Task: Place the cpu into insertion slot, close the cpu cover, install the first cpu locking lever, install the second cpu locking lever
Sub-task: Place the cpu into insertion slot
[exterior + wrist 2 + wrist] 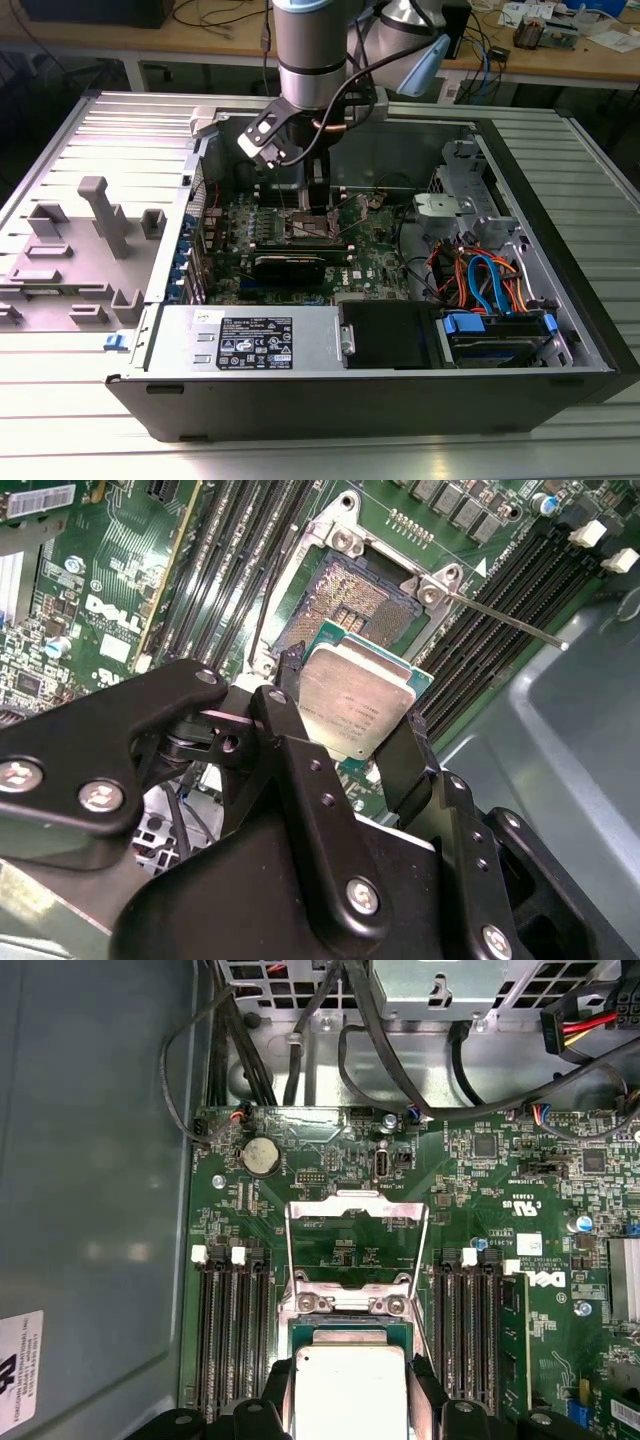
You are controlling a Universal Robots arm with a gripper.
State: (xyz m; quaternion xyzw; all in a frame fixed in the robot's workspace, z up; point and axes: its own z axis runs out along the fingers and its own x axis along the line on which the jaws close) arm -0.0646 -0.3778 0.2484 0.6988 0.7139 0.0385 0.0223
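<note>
Hand: the hand [348,720] is clenched on the chip [360,695], with one black finger [300,750] on each of two opposite edges.
Chip: a square with its dull silver face turned toward the wrist, held flat between the fingertips; we judge it to be clear of the board, not seated.
Socket: the socket [345,600] lies open just beyond the fingertips, and its field of contacts is bare.
Key relation: in the second wrist view the chip's far edge overlaps the socket's near rim. In the first wrist view its sides run roughly square with the rim, and we can name no long axis.
Cover: the cover [358,1200] is swung open on the socket's near side, by the hand.
Lever: one thin lever [510,623] juts free from a socket corner.
Surroundings: green circuit board [480,1190], long black memory slots [225,1330] on both flanks, an open computer case [350,400], and a ribbed metal surface [100,450].
</note>
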